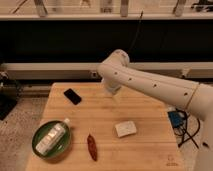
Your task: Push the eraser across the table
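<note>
In the camera view, a square tabletop [145, 112] of pale wooden planks fills the lower half of the scene, with a dark wall and a pale ledge behind its far edge. The robot's thick white arm [150, 85] comes in from the right side and crosses above the far right corner. It bends down to the tool [113, 91], which is well above the wood near the middle of the far edge. The bulk of the arm covers most of the tool, so I cannot tell whether it is released or clenched. Nothing can be seen in its hold.

The eraser [72, 96], a small flat black slab, lies on the tabletop towards the far left corner, turned at an angle to the edges. It is apart from the tool, with bare wood between them.

A whitish rectangular block [125, 129] lies flat right of the centre, closer to the near edge than the far one. A dark red chili-shaped thing [92, 147] lies close to the near edge, left of the block and pointing roughly at that edge. In the near left corner stands a green bowl [60, 149], and a white bottle [51, 137] lies in it on its side, its cap towards the centre of the tabletop.

A small dark mark [171, 163] sits in the near right corner, too faint to read. No label or writing on the bottle or the block can be read. Beyond the right edge, a blue object [175, 120] with dark cables rests on the floor.
</note>
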{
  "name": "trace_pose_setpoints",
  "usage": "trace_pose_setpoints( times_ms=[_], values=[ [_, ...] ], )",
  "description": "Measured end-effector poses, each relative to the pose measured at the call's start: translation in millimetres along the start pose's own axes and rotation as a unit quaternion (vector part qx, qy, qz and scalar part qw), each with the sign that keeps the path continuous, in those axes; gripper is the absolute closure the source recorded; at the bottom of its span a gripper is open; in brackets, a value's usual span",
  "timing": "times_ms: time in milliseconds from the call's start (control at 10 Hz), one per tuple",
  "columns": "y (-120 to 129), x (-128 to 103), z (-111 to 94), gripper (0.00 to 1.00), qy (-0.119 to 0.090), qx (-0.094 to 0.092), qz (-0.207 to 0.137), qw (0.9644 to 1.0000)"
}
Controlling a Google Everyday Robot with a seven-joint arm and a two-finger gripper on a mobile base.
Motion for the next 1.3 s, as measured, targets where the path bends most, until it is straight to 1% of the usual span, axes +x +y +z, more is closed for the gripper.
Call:
trace_pose_setpoints(
  times_ms=[200, 500, 600, 1300],
  values=[
    [-15, -7, 10, 0.20, -0.002, 0.002, -0.013, 0.9999],
    [-29, -8, 23, 0.20, -0.004, 0.004, -0.028, 0.9996],
    [-35, -12, 28, 0.20, -0.006, 0.004, -0.035, 0.9994],
    [-52, -15, 49, 0.20, -0.015, 0.004, -0.057, 0.9982]
  ],
)
